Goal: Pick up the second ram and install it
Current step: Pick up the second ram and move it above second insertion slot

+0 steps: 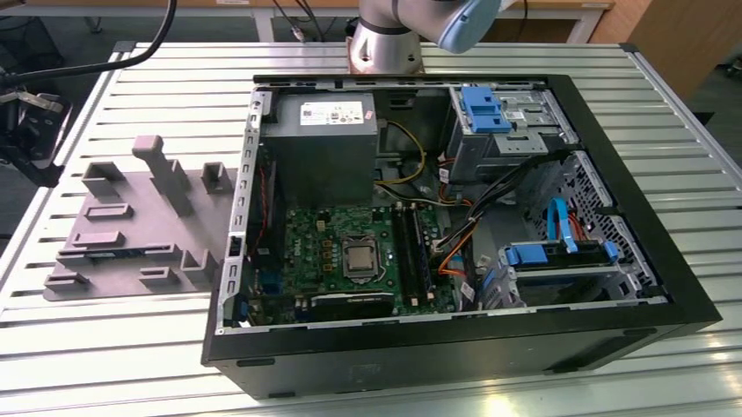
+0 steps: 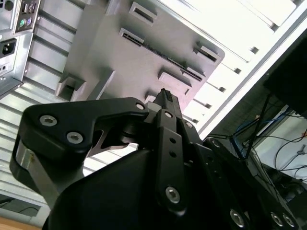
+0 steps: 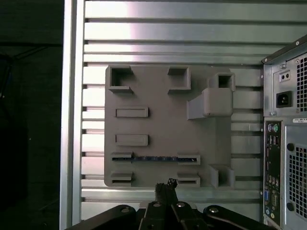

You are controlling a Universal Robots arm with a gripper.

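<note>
Claw: the claw is clenched, its two black fingers pressed together at the tip with nothing between them; in both wrist views it hangs above the grey fixture plate, and it is not touching the plate
Second ram: the second ram stands on its long edge on the fixture plate, each end seated in a slotted holder, showing as a thin dark blue strip; it sits in the next-to-last row of holders on the side of the plate under the claw tip, clear of the claw
Fixture plate: flat on the slatted metal worktop, with several raised pockets and one tall block moulded on it; the other holders look unfilled
Computer case: the open black computer case lies on its side just beside the fixture plate, on the exterior view's right of it; its rear panel with sockets faces the plate's edge
Inside the case: green motherboard on the side nearest the fixture plate, grey power supply next to it, bright blue drive brackets on the side farthest from the plate
Memory slots: long black slots run along the motherboard edge away from the plate; whether a stick is seated in them I cannot tell
Robot arm: the arm's base rises beyond the case, well apart from the fixture plate
</note>
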